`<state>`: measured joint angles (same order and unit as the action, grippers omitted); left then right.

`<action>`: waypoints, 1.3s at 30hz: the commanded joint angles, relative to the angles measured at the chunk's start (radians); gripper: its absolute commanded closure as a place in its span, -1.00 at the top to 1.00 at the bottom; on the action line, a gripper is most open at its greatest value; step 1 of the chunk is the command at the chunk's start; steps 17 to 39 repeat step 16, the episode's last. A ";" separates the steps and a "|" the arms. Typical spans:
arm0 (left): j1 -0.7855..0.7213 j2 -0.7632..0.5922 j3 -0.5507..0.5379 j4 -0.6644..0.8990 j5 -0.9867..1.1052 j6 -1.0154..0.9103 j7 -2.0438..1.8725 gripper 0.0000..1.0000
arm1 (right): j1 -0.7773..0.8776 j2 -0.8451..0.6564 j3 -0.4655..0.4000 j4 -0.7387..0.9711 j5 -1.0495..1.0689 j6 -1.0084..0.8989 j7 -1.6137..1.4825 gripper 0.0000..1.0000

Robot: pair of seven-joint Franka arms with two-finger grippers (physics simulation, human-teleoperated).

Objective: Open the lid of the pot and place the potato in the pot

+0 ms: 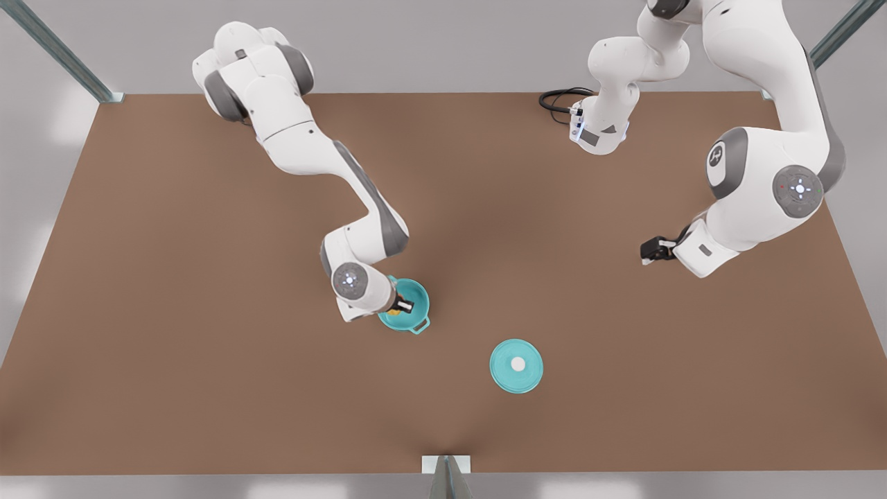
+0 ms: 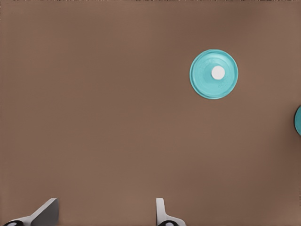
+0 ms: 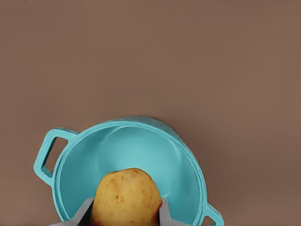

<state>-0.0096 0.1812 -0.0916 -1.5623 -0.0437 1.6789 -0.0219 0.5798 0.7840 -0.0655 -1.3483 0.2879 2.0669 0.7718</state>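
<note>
A: Right wrist view first. The right gripper [image 3: 124,214] has its fingers clamped on the potato [image 3: 126,195], one finger on each flank, and the potato hangs directly over the open mouth of the pot [image 3: 70,174].

B: Over it or in it?

A: Over it, I think. From this angle I cannot tell how far above the pot floor it sits. The teal inside of the pot looks bare, nothing lying in it.

B: And the front view?

A: The same arm reaches in from the front view's left, and the right gripper [image 1: 402,305] is over the pot [image 1: 418,319], with a little yellow of the potato [image 1: 393,312] showing at the rim. The pot lid [image 1: 516,366] is already off, lying flat on the brown table [image 1: 173,346], knob up, well apart from the pot toward the front view's right.

B: The other arm?

A: The left gripper [image 1: 651,249] waits well away on the front view's right. In the left wrist view its fingers [image 2: 47,211] stand apart with nothing between them, above bare table, and the pot lid [image 2: 214,74] lies farther off.

B: So what does the next move turn on?

A: The drop line. The potato is straight above the opening, so in my judgement the gripper only needs to let go, perhaps after lowering a touch. The potato is much narrower than the pot mouth, so it should clear the rim.
</note>
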 commanded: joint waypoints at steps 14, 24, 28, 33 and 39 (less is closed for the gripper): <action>0.010 0.000 0.003 0.002 -0.004 0.019 0.019 1.00 | -0.433 -0.390 -0.017 0.000 -0.245 -0.560 -0.568 1.00; 0.008 0.000 0.003 0.001 -0.007 0.019 0.019 1.00 | -0.387 -0.423 -0.005 -0.003 -0.297 -0.603 -0.551 1.00; 0.008 0.000 0.003 0.001 -0.007 0.019 0.019 1.00 | -0.387 -0.423 -0.005 -0.003 -0.297 -0.603 -0.551 1.00; 0.008 0.000 0.003 0.001 -0.007 0.019 0.019 1.00 | -0.387 -0.423 -0.005 -0.003 -0.297 -0.603 -0.551 1.00; 0.008 0.000 0.003 0.001 -0.007 0.019 0.019 1.00 | -0.387 -0.423 -0.005 -0.003 -0.297 -0.603 -0.551 1.00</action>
